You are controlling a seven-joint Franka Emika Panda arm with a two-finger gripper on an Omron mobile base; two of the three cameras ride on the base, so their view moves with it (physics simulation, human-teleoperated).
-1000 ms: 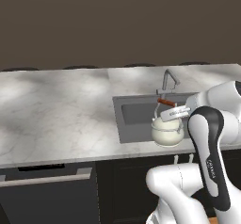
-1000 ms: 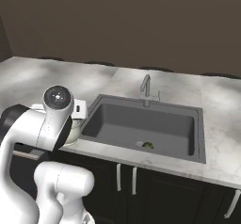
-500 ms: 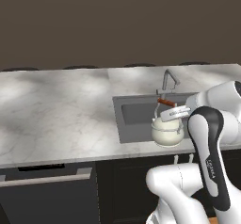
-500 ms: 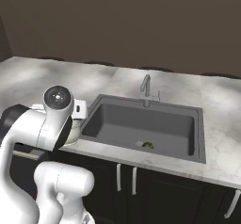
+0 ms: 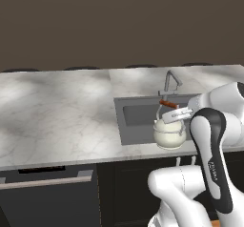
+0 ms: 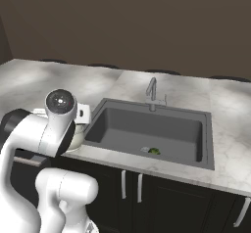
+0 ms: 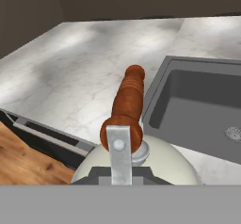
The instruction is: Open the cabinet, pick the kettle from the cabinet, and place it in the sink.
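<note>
Carrying over the marble bench (image 5: 62, 116), I see the sink (image 6: 147, 131) just beyond my tool (image 5: 177, 112), clenched on the metal strap of the kettle's (image 5: 169, 133) handle; it hangs over the near rim. I'd clear the rim fully before lowering.

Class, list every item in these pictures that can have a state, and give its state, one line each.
kettle: held up by the metal strap of its handle, over the counter edge beside the sink, not yet in the basin.
pincer: shut on the kettle handle.
sink: basin holds no kettle.
faucet: no water running.
lower cabinet doors: closed.
</note>
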